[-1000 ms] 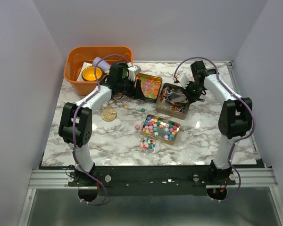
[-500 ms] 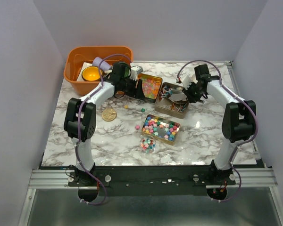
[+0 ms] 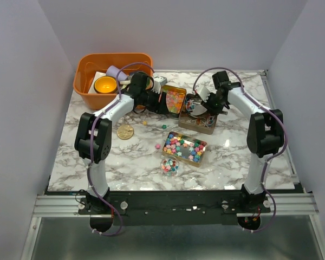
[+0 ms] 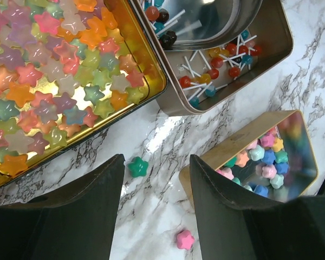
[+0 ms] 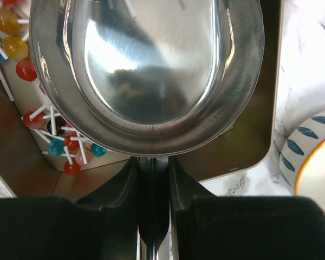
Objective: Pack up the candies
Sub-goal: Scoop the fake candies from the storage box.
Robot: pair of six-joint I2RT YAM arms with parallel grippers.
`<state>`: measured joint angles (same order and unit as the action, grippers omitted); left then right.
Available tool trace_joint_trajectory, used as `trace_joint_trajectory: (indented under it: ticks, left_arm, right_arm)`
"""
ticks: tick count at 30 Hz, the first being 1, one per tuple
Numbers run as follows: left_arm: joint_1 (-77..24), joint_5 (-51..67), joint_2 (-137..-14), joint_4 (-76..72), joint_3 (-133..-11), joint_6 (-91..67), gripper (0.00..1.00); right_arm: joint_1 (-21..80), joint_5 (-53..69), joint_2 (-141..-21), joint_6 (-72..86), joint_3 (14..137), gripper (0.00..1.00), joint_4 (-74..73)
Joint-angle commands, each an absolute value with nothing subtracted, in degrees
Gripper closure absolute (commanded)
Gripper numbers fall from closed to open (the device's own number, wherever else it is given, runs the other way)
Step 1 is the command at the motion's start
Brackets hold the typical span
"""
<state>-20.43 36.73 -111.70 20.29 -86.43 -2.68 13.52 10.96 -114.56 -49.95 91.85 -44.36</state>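
Pastel star candies fill a gold tin (image 3: 173,99) (image 4: 54,81). Unwrapped lollipop candies (image 4: 214,73) lie in a brown tin (image 3: 205,126) (image 4: 276,38). Bright candies fill a third tin (image 3: 184,147) (image 4: 265,157) and a small glass jar (image 3: 169,165). A green candy (image 4: 137,166) and a pink candy (image 4: 184,239) lie loose on the marble. My left gripper (image 3: 158,103) (image 4: 157,162) is open and empty, low over the marble by the green candy. My right gripper (image 3: 210,105) (image 5: 151,162) is shut on the handle of a steel scoop (image 3: 194,106) (image 5: 146,70), which is down inside the brown tin.
An orange bin (image 3: 86,95) with a yellow cup and other items stands at the back left. A gold coin (image 3: 124,131) lies on the marble left of centre. A blue-and-white bowl rim (image 5: 309,157) shows at the right of the right wrist view.
My right arm has swung left, carrying the scoop along inside the brown tin. My left gripper has barely moved.
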Motion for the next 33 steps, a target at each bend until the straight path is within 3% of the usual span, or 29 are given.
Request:
trace_joint_trajectory:
  ticks: [1,13,33]
  left_arm:
    - [-20.9,36.7,-112.7,19.6,-86.0,-3.1,0.38]
    - [-20.9,35.9,-111.8,21.5,-86.0,-1.0,0.38]
    - [-20.9,35.2,-110.3,22.9,-85.5,1.6,0.38]
  right_arm:
    - [15.9,13.2,-115.4,-51.7,92.5,0.99,-42.4]
    - [12.6,21.8,-109.2,-47.6,76.4,0.99,-25.2]
    - [8.5,27.3,-98.4,-44.7,68.7,0.99,-23.6]
